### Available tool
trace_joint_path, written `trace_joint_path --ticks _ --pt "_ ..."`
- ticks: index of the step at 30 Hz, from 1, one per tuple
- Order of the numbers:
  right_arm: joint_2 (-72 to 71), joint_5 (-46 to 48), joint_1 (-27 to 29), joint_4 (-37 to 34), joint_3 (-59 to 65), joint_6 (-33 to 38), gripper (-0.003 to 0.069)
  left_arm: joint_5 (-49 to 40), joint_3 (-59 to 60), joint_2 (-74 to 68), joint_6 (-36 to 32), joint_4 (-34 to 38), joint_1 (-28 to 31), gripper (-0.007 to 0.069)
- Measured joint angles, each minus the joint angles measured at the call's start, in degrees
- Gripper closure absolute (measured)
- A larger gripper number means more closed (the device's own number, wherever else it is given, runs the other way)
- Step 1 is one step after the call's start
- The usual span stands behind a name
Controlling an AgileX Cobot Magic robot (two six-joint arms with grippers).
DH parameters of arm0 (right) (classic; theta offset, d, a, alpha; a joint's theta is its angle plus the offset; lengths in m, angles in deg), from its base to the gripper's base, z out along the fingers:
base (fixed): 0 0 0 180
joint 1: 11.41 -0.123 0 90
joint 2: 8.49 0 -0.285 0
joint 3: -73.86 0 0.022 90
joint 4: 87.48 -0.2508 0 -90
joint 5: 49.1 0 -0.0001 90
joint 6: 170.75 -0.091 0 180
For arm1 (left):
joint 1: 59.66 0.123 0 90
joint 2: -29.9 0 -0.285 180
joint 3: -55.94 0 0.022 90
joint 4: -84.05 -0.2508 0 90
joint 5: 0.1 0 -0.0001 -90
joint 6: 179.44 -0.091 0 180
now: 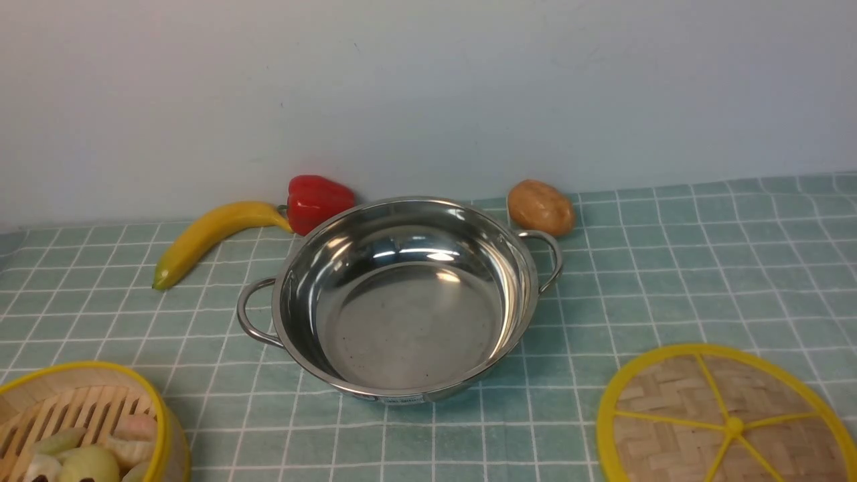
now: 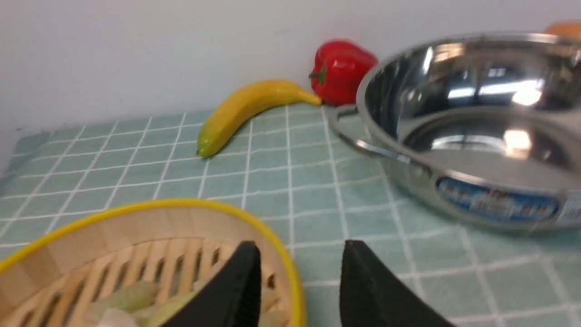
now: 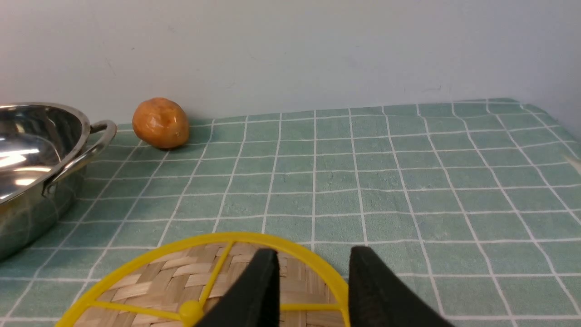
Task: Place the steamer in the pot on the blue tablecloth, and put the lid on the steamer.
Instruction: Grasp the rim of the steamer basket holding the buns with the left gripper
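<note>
While left gripper (image 2: 300, 245) moves released in the air short of the steamer (image 2: 136, 227) rim, 7 o'clock of the pot (image 1: 402, 321), clench squarely on wall, lift level; right gripper (image 3: 313, 250) hangs released over lid (image 3: 159, 281).

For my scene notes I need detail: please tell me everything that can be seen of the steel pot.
The pot is wide, shallow and round, of shiny mirror-like steel, with two loop handles on opposite sides and a blue label on its outer wall. It stands upright and empty on the blue tablecloth, near the middle of the front view. Whether the red pepper behind it touches its rim cannot be told.
</note>
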Motion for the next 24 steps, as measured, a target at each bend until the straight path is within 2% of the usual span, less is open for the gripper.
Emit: trace_joint_path --ticks 1,2,3,4,7,12,16,22,24 --pt "0.00 0.00 0.00 0.00 0.00 0.00 0.0419 0.29 0.00 0.00 0.30 0.72 0.00 0.0382" --pt "0.00 0.00 0.00 0.00 0.00 0.00 0.0419 2.81 0.00 0.00 2.87 7.64 0.00 0.0382" --pt "0.00 0.00 0.00 0.00 0.00 0.00 0.0419 3.10 0.00 0.00 3.09 8.38 0.00 0.0382" --pt "0.00 0.00 0.00 0.00 0.00 0.00 0.0419 4.78 0.00 0.00 4.16 13.36 0.00 0.0382" --pt "0.00 0.00 0.00 0.00 0.00 0.00 0.0419 8.52 0.00 0.00 4.67 21.26 0.00 0.0382" --pt "0.00 0.00 0.00 0.00 0.00 0.00 0.0419 13.82 0.00 0.00 5.35 25.62 0.00 0.0382" --pt "0.00 0.00 0.00 0.00 0.00 0.00 0.0419 14.63 0.00 0.00 6.27 27.20 0.00 0.0382" --pt "0.00 0.00 0.00 0.00 0.00 0.00 0.0419 7.37 -5.98 0.05 6.17 27.68 0.00 0.0382" --pt "0.00 0.00 0.00 0.00 0.00 0.00 0.0419 0.99 -12.07 0.04 4.09 25.68 0.00 0.0382"
